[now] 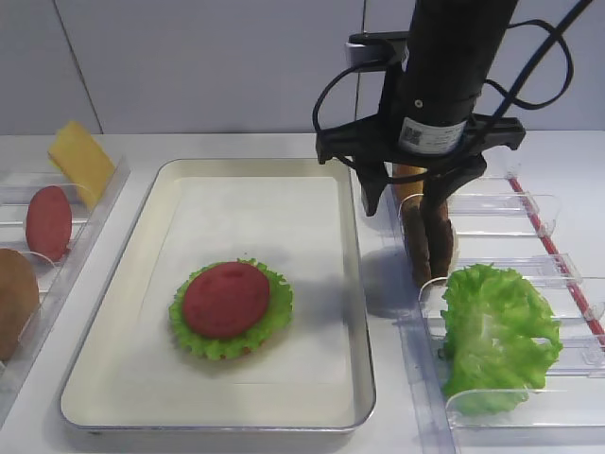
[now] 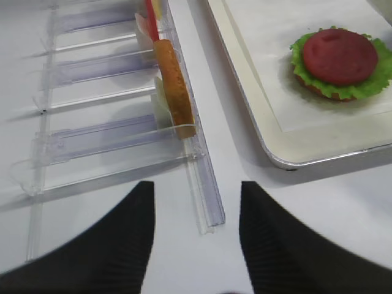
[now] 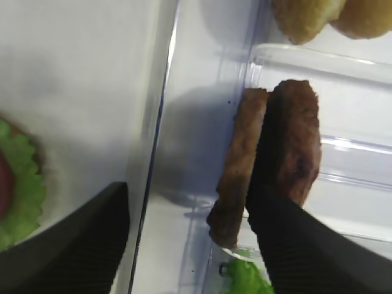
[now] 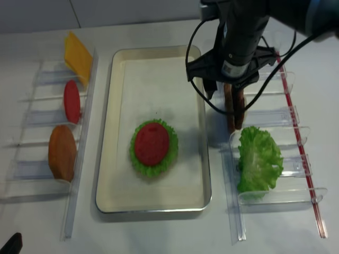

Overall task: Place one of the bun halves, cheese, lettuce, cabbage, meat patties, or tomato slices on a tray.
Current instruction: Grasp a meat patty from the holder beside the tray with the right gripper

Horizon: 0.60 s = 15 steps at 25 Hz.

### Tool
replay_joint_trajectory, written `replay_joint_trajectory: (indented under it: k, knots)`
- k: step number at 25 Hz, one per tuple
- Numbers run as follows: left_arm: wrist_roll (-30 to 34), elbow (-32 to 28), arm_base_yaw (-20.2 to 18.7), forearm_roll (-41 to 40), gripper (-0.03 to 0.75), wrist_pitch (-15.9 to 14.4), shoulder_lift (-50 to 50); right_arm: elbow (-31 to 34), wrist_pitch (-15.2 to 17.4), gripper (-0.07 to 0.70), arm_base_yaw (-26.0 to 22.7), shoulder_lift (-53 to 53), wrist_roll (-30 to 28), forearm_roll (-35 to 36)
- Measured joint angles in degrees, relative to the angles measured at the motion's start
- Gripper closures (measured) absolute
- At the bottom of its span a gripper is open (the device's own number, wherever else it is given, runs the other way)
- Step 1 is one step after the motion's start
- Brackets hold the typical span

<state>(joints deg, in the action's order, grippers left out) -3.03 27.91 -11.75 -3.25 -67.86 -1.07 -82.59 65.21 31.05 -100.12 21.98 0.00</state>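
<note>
I have the right gripper [image 1: 405, 203] lowered over the clear bin rack [image 1: 529, 284] on the right, its jaws spread wide; one finger [image 3: 306, 245] sits between the two meat patties [image 3: 269, 153], which stand on edge in their slot, and the other finger [image 3: 73, 239] hangs over the gap beside the tray [image 1: 364, 312], so nothing is pinched. On the tray's paper liner sits a stack with a tomato slice [image 1: 225, 299] on top of frilly lettuce [image 1: 274, 312] over what looks like a bun half. More lettuce [image 1: 496, 331] stands in the slot nearer the camera than the patties, and bun halves [image 3: 324, 15] sit just past them. The left gripper [image 2: 195, 236] hovers open above the table by the left rack, where cheese [image 1: 80, 161], another tomato slice [image 1: 47, 222] and a bun half [image 1: 14, 298] stand in their slots
</note>
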Motion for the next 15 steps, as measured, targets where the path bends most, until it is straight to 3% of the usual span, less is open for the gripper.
replay_joint_trajectory:
  k: [15]
  knots:
    - [0.0, 0.0, 0.0, 0.0, 0.413, 0.0, 0.0, 0.0, -0.2, 0.156, 0.0, -3.9, 1.2, -1.6]
